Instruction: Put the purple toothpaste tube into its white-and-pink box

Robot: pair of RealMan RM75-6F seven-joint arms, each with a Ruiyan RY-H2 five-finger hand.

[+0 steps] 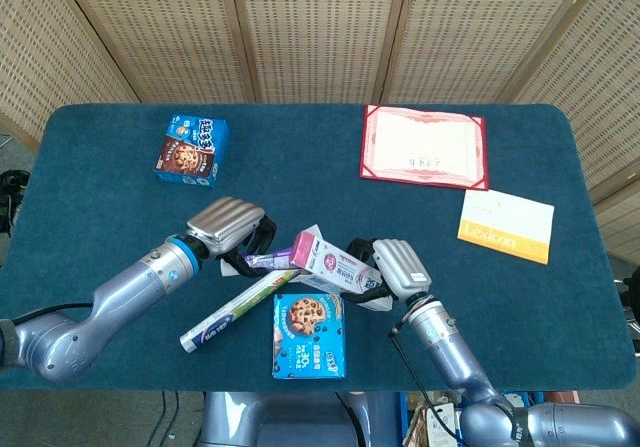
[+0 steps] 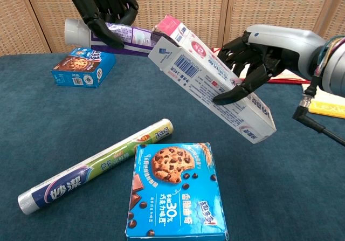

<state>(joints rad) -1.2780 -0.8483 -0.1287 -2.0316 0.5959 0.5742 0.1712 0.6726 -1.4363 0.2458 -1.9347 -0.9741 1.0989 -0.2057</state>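
Observation:
My left hand [image 1: 226, 224] [image 2: 102, 4] grips the purple toothpaste tube [image 2: 121, 35] [image 1: 268, 260] near its white cap end, level above the table. Its far end reaches into the open pink-flapped mouth of the white-and-pink box [image 2: 210, 84] [image 1: 338, 263]. My right hand [image 2: 256, 57] [image 1: 398, 265] holds that box from the right, tilted with its open end up and to the left and its closed end low at the right. How deep the tube sits inside the box is hidden.
A foil-wrap roll [image 2: 97, 168] and a blue cookie box [image 2: 175, 192] lie on the blue table below the hands. Another blue cookie box [image 1: 192, 150] sits at the back left. A red certificate folder [image 1: 425, 147] and a white-and-yellow booklet [image 1: 505, 225] lie at the right.

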